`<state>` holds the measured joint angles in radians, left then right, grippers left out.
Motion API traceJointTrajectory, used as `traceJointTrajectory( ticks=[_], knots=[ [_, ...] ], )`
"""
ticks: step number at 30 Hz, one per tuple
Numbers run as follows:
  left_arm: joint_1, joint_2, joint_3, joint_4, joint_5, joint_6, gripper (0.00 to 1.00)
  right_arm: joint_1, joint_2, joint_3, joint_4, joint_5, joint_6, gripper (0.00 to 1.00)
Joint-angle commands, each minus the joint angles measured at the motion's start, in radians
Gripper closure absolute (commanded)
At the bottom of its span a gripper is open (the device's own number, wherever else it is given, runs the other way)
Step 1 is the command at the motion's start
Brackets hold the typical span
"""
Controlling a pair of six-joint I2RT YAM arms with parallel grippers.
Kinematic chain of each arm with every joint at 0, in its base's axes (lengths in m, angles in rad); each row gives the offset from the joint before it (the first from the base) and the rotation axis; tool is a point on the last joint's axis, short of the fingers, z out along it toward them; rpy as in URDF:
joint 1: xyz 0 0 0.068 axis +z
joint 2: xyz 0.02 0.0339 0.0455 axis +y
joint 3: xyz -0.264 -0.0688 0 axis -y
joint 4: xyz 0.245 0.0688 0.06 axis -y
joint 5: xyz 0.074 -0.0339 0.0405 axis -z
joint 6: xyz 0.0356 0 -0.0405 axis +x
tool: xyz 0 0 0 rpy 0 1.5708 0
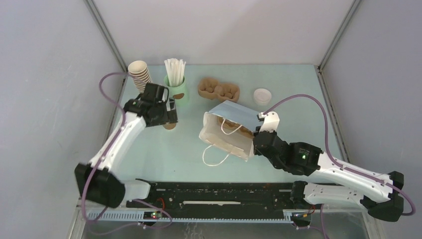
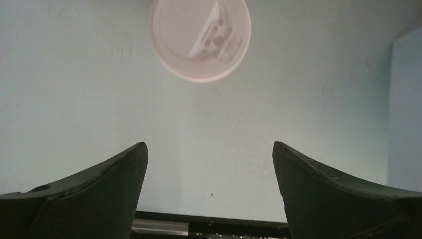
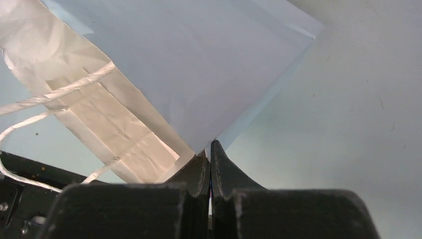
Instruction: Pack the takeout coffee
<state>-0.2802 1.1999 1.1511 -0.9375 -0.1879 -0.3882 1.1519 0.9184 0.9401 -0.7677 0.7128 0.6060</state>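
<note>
Pale green table [image 1: 169,154]; left claw [image 2: 209,144] wide, empty; right claw [image 3: 209,147] pinching bag [image 3: 199,59] edge.

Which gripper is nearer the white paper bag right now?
Right. The right gripper is shut on an edge of the paper bag. The left gripper is open and away across the table, beside the green straw cup, not touching the bag.

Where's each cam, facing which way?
Top external: above, behind the bases, looking down at the table; left arm and right arm show.
Left wrist: on its arm, facing a white-lidded cup on the table; left hand open.
Right wrist: on its arm, facing the paper bag; right hand shut on its edge.
Shared: top and right wrist both show the paper bag.
</note>
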Motion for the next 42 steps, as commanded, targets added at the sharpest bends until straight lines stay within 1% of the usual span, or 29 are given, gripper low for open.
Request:
traceJointTrajectory(
  ticks=[1,4,7,10,13,18,24,28,34,39,42],
  knots=[
    [0.041,0.186,0.177,-0.016,0.020,0.097,0.00,-0.043,-0.059,-0.031,0.067,-0.106,-0.096,1.00],
    [0.049,0.307,0.272,-0.020,-0.029,0.112,0.00,-0.075,-0.093,-0.046,0.070,-0.142,-0.122,1.00],
    [0.063,0.408,0.344,-0.016,-0.004,0.129,0.01,-0.101,-0.117,-0.055,0.069,-0.168,-0.144,1.00],
    [0.077,0.477,0.399,-0.043,-0.017,0.144,0.02,-0.117,-0.128,-0.056,0.071,-0.184,-0.156,1.00],
    [0.084,0.480,0.393,-0.033,-0.023,0.150,0.00,-0.128,-0.124,-0.058,0.075,-0.197,-0.159,1.00],
    [0.089,0.495,0.362,-0.008,-0.032,0.169,0.00,-0.136,-0.108,-0.073,0.102,-0.230,-0.157,1.00],
    [0.119,0.524,0.344,0.026,0.001,0.177,0.06,-0.141,-0.101,-0.074,0.108,-0.240,-0.159,1.00],
    [0.122,0.519,0.333,0.043,0.027,0.180,0.02,-0.146,-0.104,-0.074,0.105,-0.244,-0.159,1.00],
    [0.121,0.544,0.329,0.047,0.056,0.175,0.03,-0.161,-0.100,-0.074,0.110,-0.253,-0.176,1.00],
    [0.118,0.539,0.302,0.061,0.057,0.176,0.02,-0.192,-0.109,-0.073,0.110,-0.292,-0.195,1.00],
    [0.113,0.545,0.294,0.065,0.061,0.179,0.05,-0.202,-0.111,-0.073,0.115,-0.314,-0.215,1.00]
  ],
)
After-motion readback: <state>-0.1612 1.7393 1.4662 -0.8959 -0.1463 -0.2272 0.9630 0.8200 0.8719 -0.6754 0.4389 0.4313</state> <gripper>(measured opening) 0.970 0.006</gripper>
